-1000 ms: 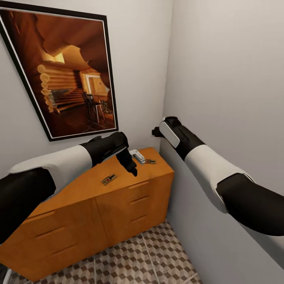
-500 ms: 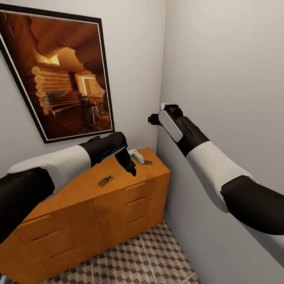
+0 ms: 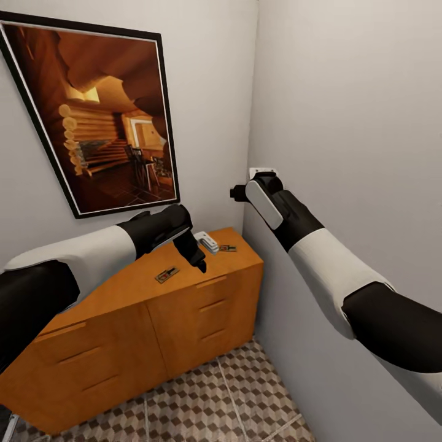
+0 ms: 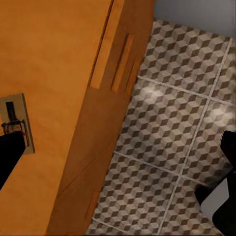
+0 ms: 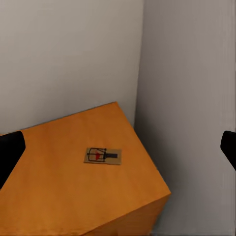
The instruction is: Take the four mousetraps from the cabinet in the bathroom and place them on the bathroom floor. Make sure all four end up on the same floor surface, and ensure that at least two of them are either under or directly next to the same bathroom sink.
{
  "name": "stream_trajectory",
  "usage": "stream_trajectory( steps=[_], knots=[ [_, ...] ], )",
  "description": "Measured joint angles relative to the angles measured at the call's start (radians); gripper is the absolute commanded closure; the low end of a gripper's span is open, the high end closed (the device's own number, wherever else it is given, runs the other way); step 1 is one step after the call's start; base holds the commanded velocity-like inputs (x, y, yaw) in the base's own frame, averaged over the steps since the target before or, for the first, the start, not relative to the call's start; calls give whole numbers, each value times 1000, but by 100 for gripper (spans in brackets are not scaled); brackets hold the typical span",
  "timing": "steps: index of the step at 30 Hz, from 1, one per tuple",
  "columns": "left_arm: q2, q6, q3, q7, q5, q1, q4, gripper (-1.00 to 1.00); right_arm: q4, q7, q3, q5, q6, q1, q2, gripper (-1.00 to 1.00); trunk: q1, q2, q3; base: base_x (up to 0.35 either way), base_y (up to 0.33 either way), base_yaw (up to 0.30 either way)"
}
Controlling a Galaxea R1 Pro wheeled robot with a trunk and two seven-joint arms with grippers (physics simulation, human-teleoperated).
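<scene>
The orange-brown cabinet (image 3: 116, 307) stands in the room's corner. Two mousetraps lie on its top: one (image 3: 167, 274) near the middle, one (image 3: 228, 248) near the far right end. My left gripper (image 3: 197, 261) hangs open over the cabinet's front edge, just right of the middle trap. In the left wrist view that mousetrap (image 4: 14, 123) lies beside one dark finger (image 4: 7, 157). My right gripper (image 3: 237, 193) is open, high above the far-end trap. The right wrist view looks down at this mousetrap (image 5: 103, 156) on the cabinet (image 5: 59, 191).
The white-and-grey thing seen between the two traps is part of my left wrist. A large framed picture (image 3: 104, 116) hangs above. Walls close in behind and to the right. Cube-patterned bathroom floor (image 3: 233, 393) runs before the cabinet, as the floor (image 4: 172, 113) below my left gripper.
The head view has shifted slightly. My right gripper has risen a little and sits closer to the corner above the cabinet. The left arm has hardly moved; both traps lie where they were.
</scene>
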Motion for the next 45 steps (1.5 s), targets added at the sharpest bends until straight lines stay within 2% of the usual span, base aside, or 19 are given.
stream_trajectory(
  steps=[14, 27, 45],
  knots=[
    [1, -7, 0, 0, 0, 0, 1, -100, 0, -1, 3, 2, -1, 23, 3, -100, -1, 0, 0, -134, 149, 0],
    [1, -9, 0, 0, 0, 0, -1, -100, 6, -2, 3, 1, -2, 25, 5, -100, -1, 0, 0, 85, 166, 0],
    [2, -14, 0, -1, -1, 0, -3, -100, -2, -2, 3, 7, -3, 49, 4, -100, -1, 0, 0, 11, 14, 0]
  ],
)
